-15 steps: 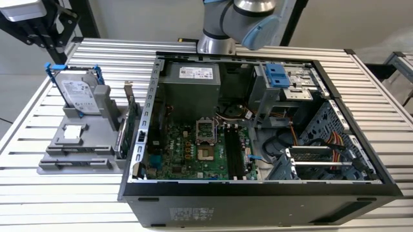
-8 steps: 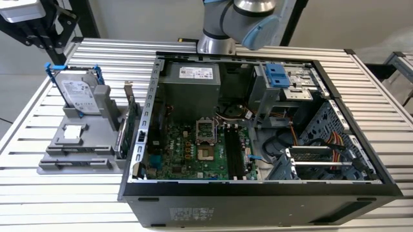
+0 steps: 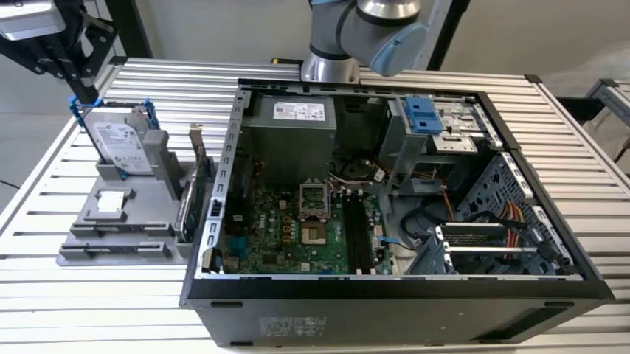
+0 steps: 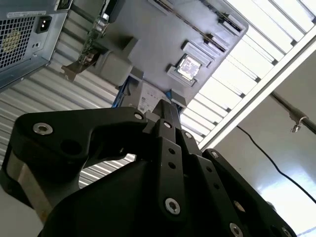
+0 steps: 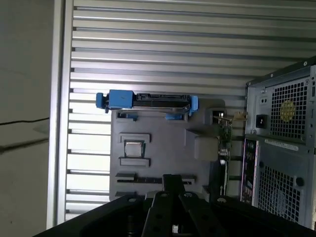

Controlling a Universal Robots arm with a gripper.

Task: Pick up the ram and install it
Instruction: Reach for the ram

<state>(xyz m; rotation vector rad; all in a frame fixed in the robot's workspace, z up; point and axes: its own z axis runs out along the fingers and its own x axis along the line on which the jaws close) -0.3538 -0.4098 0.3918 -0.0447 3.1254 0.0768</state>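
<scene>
The tabletop (image 3: 88,310) is silver, ribbed in parallel slats. The hard drive (image 3: 120,144) is silver in a blue frame — its holder (image 3: 118,236) is plain grey. The motherboard (image 3: 285,232) is green, the computer case (image 3: 394,321) black and grey — the claw (image 4: 165,116) matt black.

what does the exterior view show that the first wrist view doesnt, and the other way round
The exterior view adds the open inside of the computer case: the motherboard and a drive bay with blue latches.
The first wrist view adds the case's rear panel, with vent grilles and a power socket.
Both share the claw, the grey holder block, the hard drive in its blue frame and the slatted table.
</scene>
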